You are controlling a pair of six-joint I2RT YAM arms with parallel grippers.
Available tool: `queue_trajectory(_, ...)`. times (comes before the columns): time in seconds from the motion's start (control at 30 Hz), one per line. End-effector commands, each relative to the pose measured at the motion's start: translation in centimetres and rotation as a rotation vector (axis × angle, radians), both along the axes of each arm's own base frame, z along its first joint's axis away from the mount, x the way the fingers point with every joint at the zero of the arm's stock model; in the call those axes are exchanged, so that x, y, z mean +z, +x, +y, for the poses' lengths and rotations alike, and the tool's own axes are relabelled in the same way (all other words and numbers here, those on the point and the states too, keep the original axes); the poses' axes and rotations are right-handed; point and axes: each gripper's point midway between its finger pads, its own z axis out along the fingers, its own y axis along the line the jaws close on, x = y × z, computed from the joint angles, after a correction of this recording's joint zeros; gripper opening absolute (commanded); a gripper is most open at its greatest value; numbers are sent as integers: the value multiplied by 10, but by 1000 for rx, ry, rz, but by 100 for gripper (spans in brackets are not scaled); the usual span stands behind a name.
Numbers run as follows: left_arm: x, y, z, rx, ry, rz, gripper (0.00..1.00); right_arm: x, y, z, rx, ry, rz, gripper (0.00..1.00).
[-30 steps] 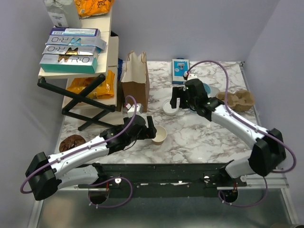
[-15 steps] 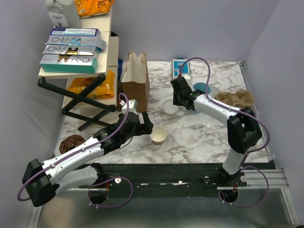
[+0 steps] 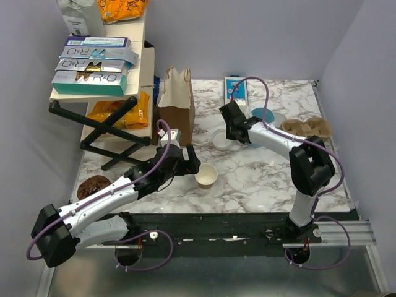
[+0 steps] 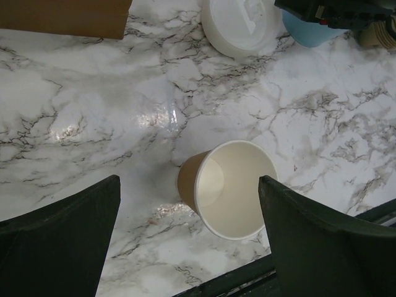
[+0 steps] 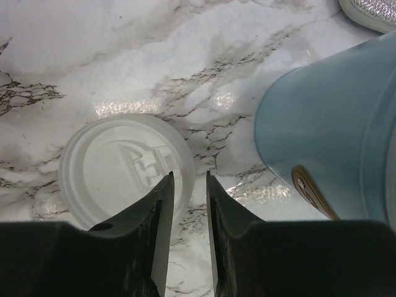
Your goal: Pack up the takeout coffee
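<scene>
My top camera looks down over the whole counter (image 3: 260, 179); both wrist cameras sit close above it, sharing the lid (image 4: 238, 25).

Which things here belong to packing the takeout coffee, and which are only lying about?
For the job: paper cup, white lid, probably the brown paper bag and pulp carrier.
Lying about: blue mug, stacked boxes.

cup (image 3: 206, 176) on table (image 3: 260, 179), front-centre | lid (image 3: 221, 139) behind it | mug (image 3: 263, 116) right of lid | bag (image 3: 176, 102) rear-left
</scene>
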Motion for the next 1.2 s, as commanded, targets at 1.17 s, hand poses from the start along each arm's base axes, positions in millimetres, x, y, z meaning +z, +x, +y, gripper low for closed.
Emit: queue_trajectory(1.17, -11, -1, -23, -80, -22, 46, 99, 18, -6, -1, -13, 21, -25, 1)
